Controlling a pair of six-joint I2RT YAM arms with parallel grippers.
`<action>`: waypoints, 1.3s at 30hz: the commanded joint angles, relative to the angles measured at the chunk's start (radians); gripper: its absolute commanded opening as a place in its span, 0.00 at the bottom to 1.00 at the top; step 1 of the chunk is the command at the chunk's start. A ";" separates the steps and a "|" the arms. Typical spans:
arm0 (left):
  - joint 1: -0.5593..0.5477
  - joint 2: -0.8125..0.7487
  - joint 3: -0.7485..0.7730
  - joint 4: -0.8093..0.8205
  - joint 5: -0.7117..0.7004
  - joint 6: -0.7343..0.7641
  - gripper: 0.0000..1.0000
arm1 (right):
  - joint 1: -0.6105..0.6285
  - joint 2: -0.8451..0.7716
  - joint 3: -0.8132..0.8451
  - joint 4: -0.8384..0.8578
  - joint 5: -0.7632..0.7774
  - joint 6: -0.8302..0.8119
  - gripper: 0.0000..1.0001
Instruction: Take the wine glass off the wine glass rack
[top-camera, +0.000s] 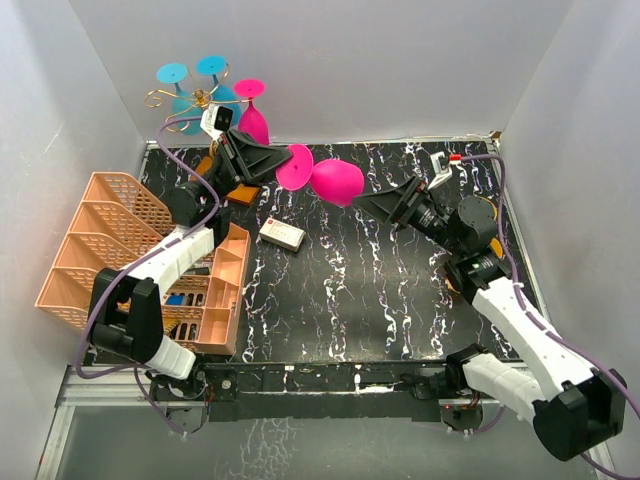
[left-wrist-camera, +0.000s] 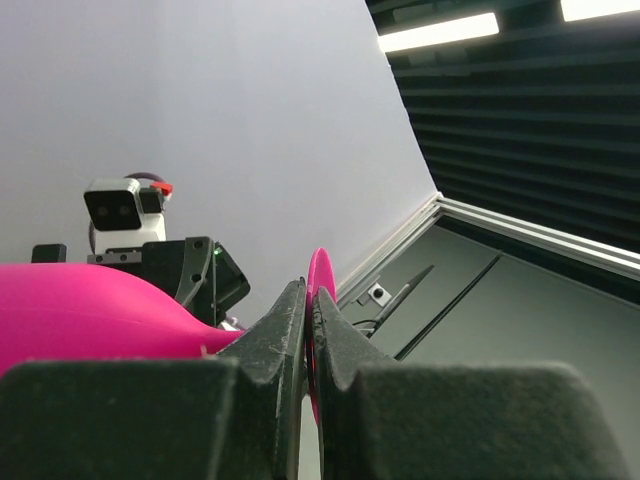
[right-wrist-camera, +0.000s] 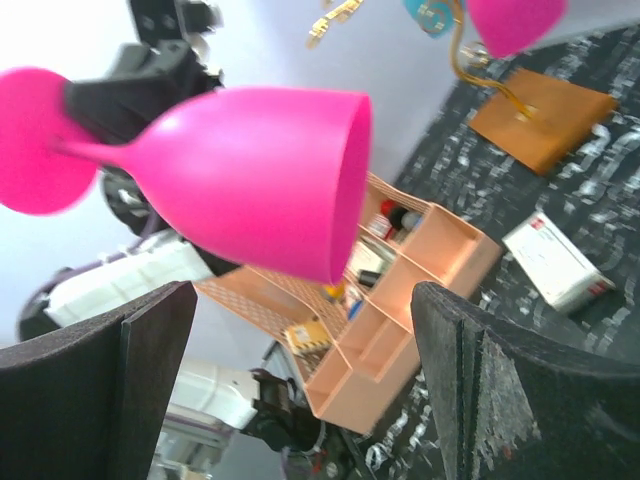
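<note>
Apparently light, slippery plastic, the pink wine glass (top-camera: 335, 181) is pinched at the rim of its foot by the left hand (top-camera: 285, 160), while the right hand (top-camera: 366, 204) gapes wide, empty.

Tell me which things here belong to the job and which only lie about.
Job: pink opaque wine glass, held sideways; thin gold wire rack on wooden base; left gripper holding the glass.
Lying about: peach lattice plastic basket; small white cardboard box.

No text can be read; print on the white box (top-camera: 282, 234) is blurred.
</note>
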 joint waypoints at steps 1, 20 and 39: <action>-0.014 -0.074 -0.028 0.110 -0.040 -0.006 0.00 | 0.006 0.048 -0.021 0.409 -0.078 0.191 0.97; -0.037 0.014 -0.038 0.238 -0.049 -0.059 0.12 | 0.005 0.088 -0.110 1.037 -0.144 0.477 0.08; -0.008 -0.131 -0.055 -0.420 0.120 0.496 0.81 | 0.006 -0.299 0.067 -0.229 0.344 -0.139 0.08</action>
